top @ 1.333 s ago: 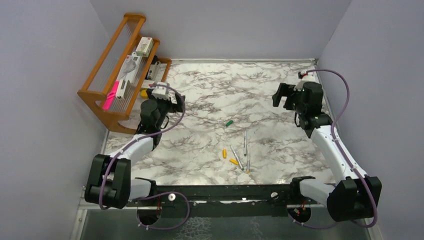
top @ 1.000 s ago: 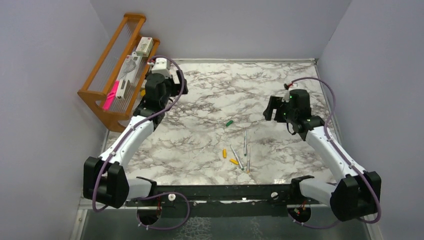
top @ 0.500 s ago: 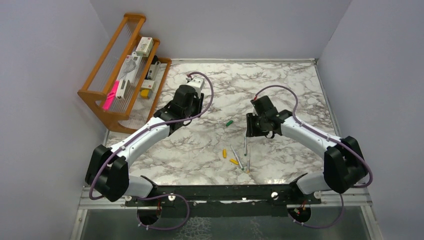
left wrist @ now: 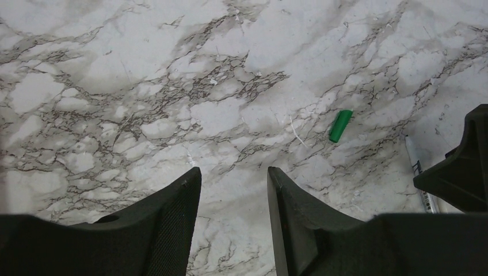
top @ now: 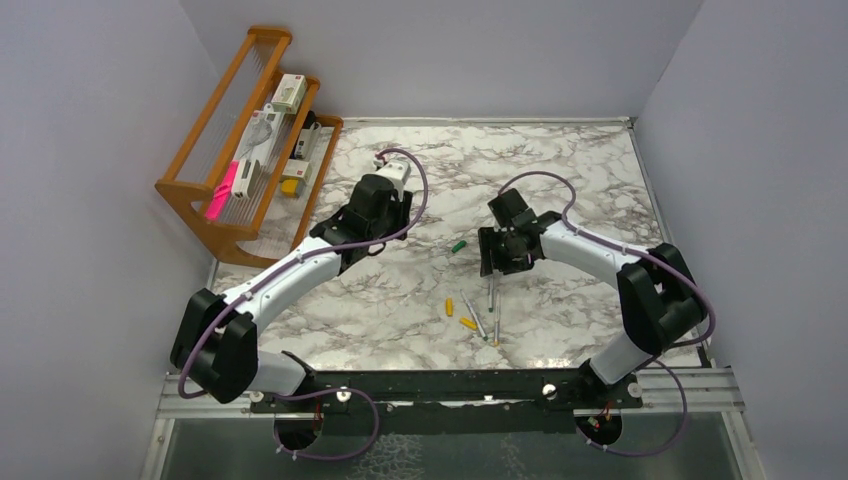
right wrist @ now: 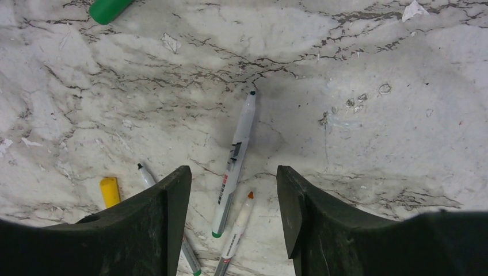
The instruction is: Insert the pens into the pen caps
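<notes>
While the fingers of the right gripper (right wrist: 232,175) stand open above the thin pale grey green-ended pen (right wrist: 239,138), lower squarely and close mid-barrel; left gripper (left wrist: 233,175) fingers likewise open.

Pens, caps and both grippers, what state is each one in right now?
Pens: all three uncapped, lying flat.
Green cap: loose, lying on its side.
Yellow-orange caps: both loose, off the pens.
Left gripper: open, empty.
Right gripper: open, empty, above one pen.

Marbled table (top: 560,170) — three pens (top: 490,296), green cap (top: 458,246), two yellow caps (top: 449,306) — all loose
</notes>
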Controlling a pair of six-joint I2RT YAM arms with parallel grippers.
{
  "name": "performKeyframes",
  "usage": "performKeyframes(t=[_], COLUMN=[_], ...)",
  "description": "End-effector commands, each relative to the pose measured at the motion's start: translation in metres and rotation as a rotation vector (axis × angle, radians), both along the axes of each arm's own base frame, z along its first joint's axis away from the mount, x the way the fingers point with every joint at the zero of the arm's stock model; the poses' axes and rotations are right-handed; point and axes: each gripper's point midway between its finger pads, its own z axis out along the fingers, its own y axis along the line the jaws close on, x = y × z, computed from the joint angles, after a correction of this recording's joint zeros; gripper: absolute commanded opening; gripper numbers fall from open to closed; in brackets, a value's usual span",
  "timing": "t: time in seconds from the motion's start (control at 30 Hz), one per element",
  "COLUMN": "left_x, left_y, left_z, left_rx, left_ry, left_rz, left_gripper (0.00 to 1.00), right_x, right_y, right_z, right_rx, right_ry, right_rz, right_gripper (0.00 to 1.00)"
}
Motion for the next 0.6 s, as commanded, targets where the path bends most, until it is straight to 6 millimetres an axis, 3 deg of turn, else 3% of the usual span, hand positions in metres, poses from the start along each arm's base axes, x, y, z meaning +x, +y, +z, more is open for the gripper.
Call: performKeyframes(t=[0.0,0.13,0.17,0.2,0.23,0.3,0.4,0.57], left_x=[0.003,0.003,0.004,0.002,0.001,0.001,-0.001,0.011], left_y=[0.012,0.036,0.044,0.051,0.060,0.060,0.041,0.023], left_z=[0.044,0.104,0.111,0.109,0.104,0.103,0.099,0.066], left_rx=[-0.025,-0.105,-0.147,-0.194,-0.245,-0.276,-0.286,-0.131], left_ry=[-0.139,-0.334,-0.353,-0.348,-0.332,-0.339,-0.302,-0.074], left_rz=[0.110,0.249,0.306,0.372,0.453,0.432,0.330,0.306], left_gripper=[0.51,0.62,0.84,0.97,0.99,0.97,0.93,0.99], right_x=[0.011,0.012,0.012,0.012,0.011,0.009,0.007,0.002], right_y=[0.006,0.009,0.009,0.009,0.009,0.008,0.005,0.004], right_z=[0.000,-0.003,-0.005,-0.007,-0.008,-0.012,-0.017,-0.026], right_rx=[-0.015,-0.031,-0.035,-0.038,-0.041,-0.047,-0.058,-0.059], right_ry=[-0.017,-0.013,-0.011,-0.006,-0.003,0.006,0.019,0.044], right_rz=[0.000,0.009,0.010,0.009,0.010,0.009,0.001,-0.011], right_gripper=[0.56,0.55,0.55,0.54,0.54,0.53,0.51,0.47])
